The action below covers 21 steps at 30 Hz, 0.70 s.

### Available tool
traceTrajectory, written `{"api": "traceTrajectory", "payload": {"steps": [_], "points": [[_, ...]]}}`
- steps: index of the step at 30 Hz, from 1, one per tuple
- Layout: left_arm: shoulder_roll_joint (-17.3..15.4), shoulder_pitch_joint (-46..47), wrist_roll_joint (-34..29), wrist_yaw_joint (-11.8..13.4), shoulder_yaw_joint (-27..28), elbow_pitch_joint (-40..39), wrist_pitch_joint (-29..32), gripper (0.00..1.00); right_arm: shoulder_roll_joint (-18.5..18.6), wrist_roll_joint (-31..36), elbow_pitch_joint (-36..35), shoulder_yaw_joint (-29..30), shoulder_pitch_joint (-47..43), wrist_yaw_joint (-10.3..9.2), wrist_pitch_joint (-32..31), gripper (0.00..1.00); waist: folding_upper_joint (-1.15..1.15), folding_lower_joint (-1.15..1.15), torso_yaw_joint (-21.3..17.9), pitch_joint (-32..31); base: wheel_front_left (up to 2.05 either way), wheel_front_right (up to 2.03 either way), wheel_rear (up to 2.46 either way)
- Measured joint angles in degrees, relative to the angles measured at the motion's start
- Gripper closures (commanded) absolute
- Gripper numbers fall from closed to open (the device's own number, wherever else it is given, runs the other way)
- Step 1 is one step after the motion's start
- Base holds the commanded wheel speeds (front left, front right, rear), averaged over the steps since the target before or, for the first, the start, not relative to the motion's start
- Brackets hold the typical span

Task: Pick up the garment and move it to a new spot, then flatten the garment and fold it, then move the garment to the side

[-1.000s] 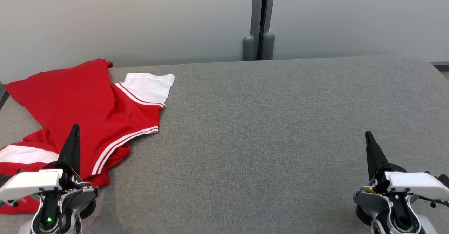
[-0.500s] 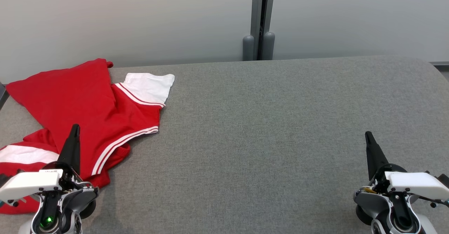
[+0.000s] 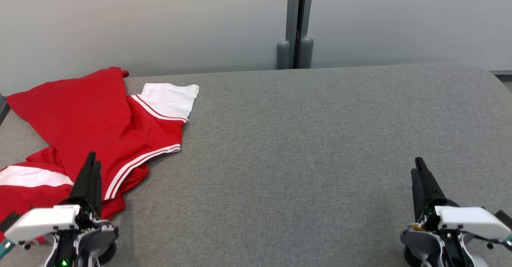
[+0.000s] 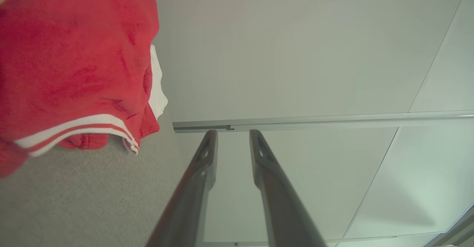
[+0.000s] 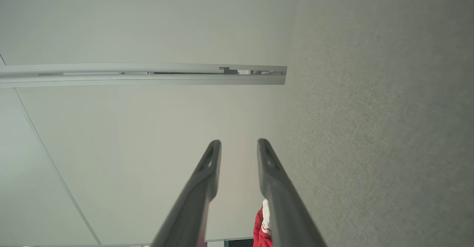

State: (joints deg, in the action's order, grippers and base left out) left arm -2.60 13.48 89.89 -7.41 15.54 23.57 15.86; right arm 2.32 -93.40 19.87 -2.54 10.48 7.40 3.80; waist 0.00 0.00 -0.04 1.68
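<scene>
L gripper [image 3: 93,157] & R gripper [image 3: 417,163] are parting fingers slightly from shut, empty; shirt [image 3: 92,111] lying at table [image 3: 300,147] left edge; pickup pending.

You're working in what looks like a lab or test room with office-style fittings. The tabletop [image 3: 304,147] is one wide slab covered in plain grey felt, rounded at its far right corner. Behind it stand smooth, pale partition panels [image 3: 140,23], joined by a grey metal post [image 3: 295,19] with two rounded grey stubs [image 3: 283,54] at its foot.
</scene>
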Motion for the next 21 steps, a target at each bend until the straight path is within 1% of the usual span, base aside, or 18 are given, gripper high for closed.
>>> {"api": "traceTrajectory", "payload": {"steps": [5, 15, 21], "points": [[1.22, -2.8, 0.0, 0.03, -0.41, 1.63, -0.86, 0.0, -0.51, 0.0, 1.26, -0.01, -2.38, -0.16, 0.02, 0.0, 0.0, 0.0, 0.0, 0.0, 0.0, 0.0, 0.0], [1.09, -2.5, -0.05, 0.03, -2.89, -0.26, -4.97, 0.0, -0.46, -0.3, -1.83, 0.27, -2.36, -0.16, 0.79, 0.0, 0.0, 0.0, 0.02, -0.05, 0.0, 0.0, 0.0], [1.02, -2.43, -1.6, 0.03, -3.86, -1.59, -7.15, 0.0, -0.32, 1.45, -3.76, 0.21, -2.36, -0.16, 1.87, 0.0, 0.0, 0.0, -0.03, -0.04, 0.0, 0.0, 0.0]]}}
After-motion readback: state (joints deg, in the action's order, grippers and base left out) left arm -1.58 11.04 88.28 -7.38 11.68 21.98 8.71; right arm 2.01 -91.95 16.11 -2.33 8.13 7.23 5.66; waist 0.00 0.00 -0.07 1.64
